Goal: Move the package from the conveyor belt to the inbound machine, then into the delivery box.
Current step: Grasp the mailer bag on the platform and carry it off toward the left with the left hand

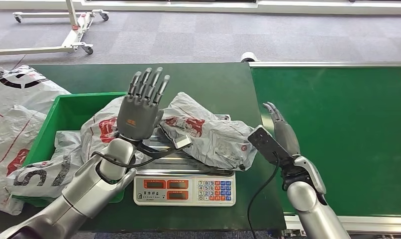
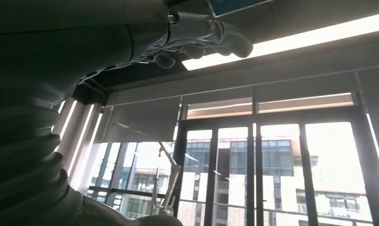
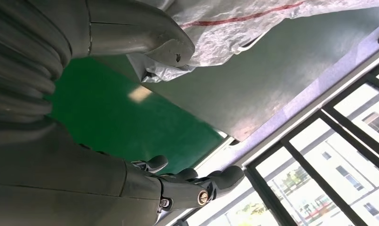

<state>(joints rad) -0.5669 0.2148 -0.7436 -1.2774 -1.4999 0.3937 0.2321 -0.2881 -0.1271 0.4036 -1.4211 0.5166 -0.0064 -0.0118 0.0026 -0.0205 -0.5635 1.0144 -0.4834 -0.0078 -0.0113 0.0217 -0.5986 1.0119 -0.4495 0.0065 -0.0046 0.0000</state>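
From the head view, my left robot hand (image 1: pixel 139 112) is raised open to the left of the package (image 1: pixel 208 134), which is lying on the inbound machine (image 1: pixel 184 189); my right robot hand (image 1: pixel 280 132) is open beside it. Next I'm judging a grasp, then the green delivery box (image 1: pixel 64 107), holding bags already. Through the right wrist, the package (image 3: pixel 253 23) is sitting near my thumb on the desk (image 3: pixel 272 80).

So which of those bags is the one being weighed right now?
Find the white scale with coloured keys at the table's near edge. The package lies crumpled on its metal platform, beside the raised left hand. The other bags sit in or beside the green bin.
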